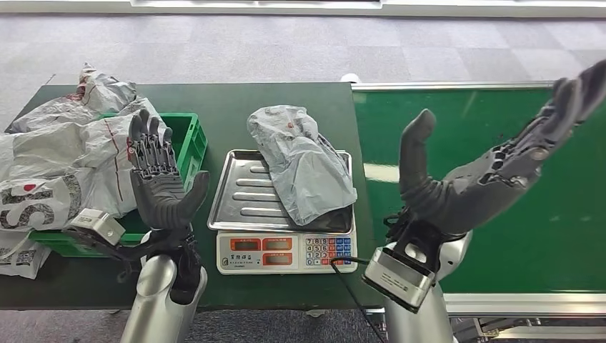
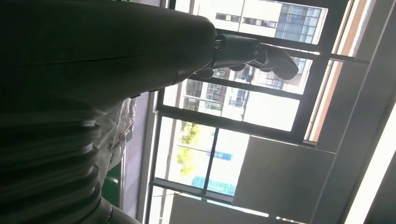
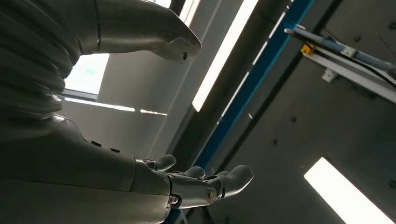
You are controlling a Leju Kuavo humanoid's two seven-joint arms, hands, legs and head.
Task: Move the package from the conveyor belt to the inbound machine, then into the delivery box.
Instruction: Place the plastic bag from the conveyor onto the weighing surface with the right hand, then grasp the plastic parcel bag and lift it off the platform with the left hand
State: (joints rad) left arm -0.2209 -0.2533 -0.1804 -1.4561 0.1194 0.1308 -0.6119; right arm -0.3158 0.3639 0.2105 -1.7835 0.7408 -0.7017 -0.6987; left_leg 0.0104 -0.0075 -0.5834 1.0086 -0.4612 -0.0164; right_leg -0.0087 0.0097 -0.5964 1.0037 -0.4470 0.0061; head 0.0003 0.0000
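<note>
A crumpled grey plastic package [image 1: 301, 161] lies on the steel pan [image 1: 239, 200] of the weighing scale [image 1: 286, 251], partly hanging over the pan's far edge. My left hand [image 1: 159, 179] is raised upright beside the scale, palm up, fingers spread and empty; its dark fingers [image 2: 252, 53] stand against windows. My right hand [image 1: 486, 171] is lifted above the green conveyor belt [image 1: 493, 128], fingers spread, holding nothing; its thumb [image 3: 154, 28] and fingers [image 3: 210, 184] point at the ceiling. The green delivery box [image 1: 187, 143] sits left of the scale, stuffed with grey packages [image 1: 68, 150].
The scale and box stand on a dark green table [image 1: 236, 107]. Another bagged parcel [image 1: 21, 254] lies at the table's near left edge. A cable [image 1: 350, 282] runs from my right wrist's camera past the scale's front. Grey tiled floor lies beyond the table.
</note>
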